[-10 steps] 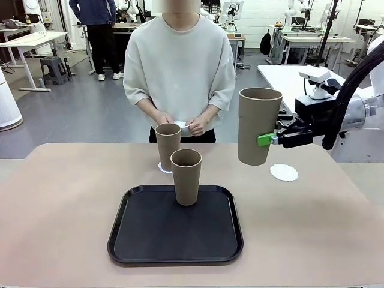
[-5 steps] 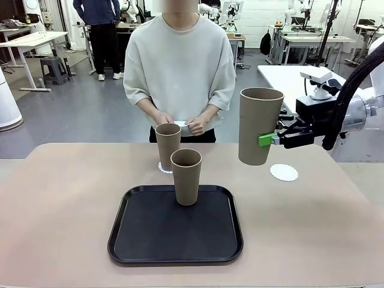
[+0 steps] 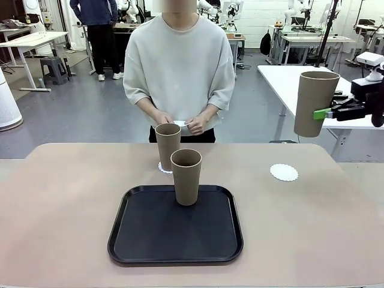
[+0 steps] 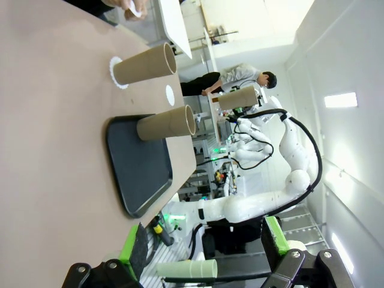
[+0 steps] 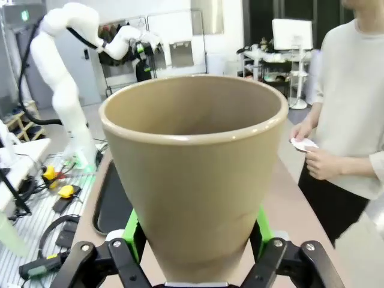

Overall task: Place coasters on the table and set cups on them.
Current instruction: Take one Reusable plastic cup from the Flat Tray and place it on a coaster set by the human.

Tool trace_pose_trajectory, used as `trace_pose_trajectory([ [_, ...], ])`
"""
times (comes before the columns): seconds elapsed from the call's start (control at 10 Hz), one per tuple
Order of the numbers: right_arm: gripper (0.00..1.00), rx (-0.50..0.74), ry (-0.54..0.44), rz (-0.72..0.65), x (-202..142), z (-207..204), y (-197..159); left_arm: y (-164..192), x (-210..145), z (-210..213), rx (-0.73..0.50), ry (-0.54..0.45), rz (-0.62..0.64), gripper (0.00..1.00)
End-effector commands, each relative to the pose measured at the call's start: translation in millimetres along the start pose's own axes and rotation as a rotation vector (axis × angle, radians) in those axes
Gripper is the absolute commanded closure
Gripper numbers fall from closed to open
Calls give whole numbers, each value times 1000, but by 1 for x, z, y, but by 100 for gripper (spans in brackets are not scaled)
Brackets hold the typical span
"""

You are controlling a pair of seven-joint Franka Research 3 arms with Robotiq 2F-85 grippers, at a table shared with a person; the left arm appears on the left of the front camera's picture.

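Note:
My right gripper (image 3: 324,113) is shut on a tan cup (image 3: 314,103), held upright in the air above and to the right of the table's far right corner. In the right wrist view the cup (image 5: 195,174) stands between the green pads (image 5: 133,231). A bare white coaster (image 3: 284,172) lies on the table (image 3: 60,204) at the far right. A second cup (image 3: 168,146) stands on a coaster (image 3: 162,167) at the far middle. A third cup (image 3: 186,176) stands on the black tray (image 3: 138,240). My left gripper (image 4: 204,243) is open and holds nothing.
A person stands at the far side and holds a white coaster (image 3: 183,125) in both hands. A white table (image 3: 288,78) stands behind my right gripper. The tabletop to the left and right of the tray is bare.
My right gripper has carried the cup farther back and to the right, from beside the bare coaster to beyond the table's right edge. The other cups have not moved.

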State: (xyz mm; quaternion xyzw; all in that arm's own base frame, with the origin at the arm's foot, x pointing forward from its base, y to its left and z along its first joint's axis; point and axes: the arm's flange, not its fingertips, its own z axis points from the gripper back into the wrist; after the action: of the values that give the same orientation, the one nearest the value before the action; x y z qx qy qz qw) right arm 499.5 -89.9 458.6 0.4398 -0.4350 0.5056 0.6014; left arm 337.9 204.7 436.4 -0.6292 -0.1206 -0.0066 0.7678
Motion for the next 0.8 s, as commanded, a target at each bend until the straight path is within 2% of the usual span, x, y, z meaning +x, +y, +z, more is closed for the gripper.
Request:
trace_pose_trajectory([
  [0.0,17,2,-40,-22,9,4,-5,-1,0,-1,10,-12,-4,0],
  [0.2,17,-38,-39,-33,4,14,-6,-1,0,-1,10,-12,-4,0],
  [0.3,17,-103,-6,-29,9,8,3,-1,0,-1,10,-12,-4,0],
  [0.4,17,-21,-12,-5,0,12,-6,-1,0,-1,10,-12,-4,0],
  [0.7,17,-21,-12,-5,0,12,-6,-1,0,-1,10,-12,-4,0],
])
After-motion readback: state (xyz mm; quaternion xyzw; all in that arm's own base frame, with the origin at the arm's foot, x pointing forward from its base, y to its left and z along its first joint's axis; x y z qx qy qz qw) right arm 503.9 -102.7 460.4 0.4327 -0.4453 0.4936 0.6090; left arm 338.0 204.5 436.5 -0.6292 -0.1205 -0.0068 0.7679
